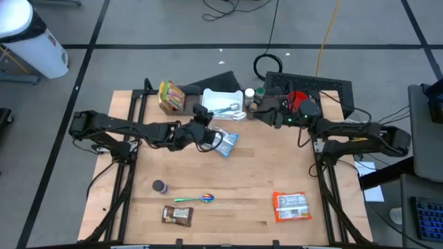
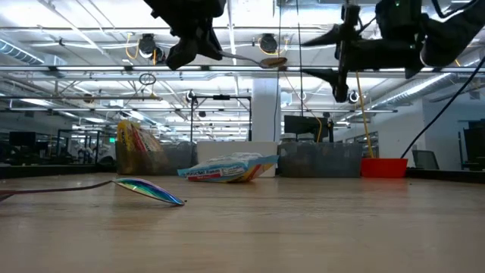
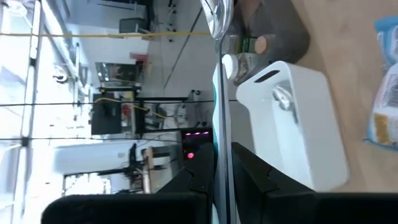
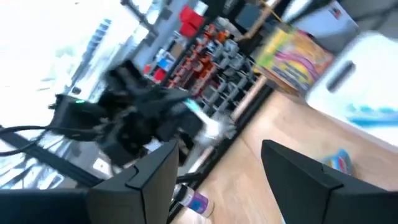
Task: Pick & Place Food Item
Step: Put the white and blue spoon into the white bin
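The left gripper [image 1: 208, 135] is near the middle of the high view, up off the table. Its fingers are squeezed tight on a thin spoon [image 3: 219, 93]. In the left wrist view the spoon sticks straight out past the dark fingers [image 3: 245, 165], and its round bowl is at the top of that picture. In the low view the spoon [image 2: 258, 61] hangs high in the air, near the top middle.

The right gripper [image 1: 266, 114] is to the right of the middle in the high view, also up in the air. Its two fingers [image 4: 152, 171] stand wide apart with nothing between them.

The white tray [image 1: 220, 102] sits at the upper middle of the table. A blue and white snack bag [image 1: 227, 142] lies just below it, close under the left gripper. An orange snack bag [image 1: 291, 206] lies at the lower right. A brown snack bar [image 1: 176, 215] lies at the lower left. A yellow bag [image 1: 171, 96] stands at the upper left, beside the tray.

I think the job is only starting. No food is picked up yet, and every snack but the yellow bag lies on the table
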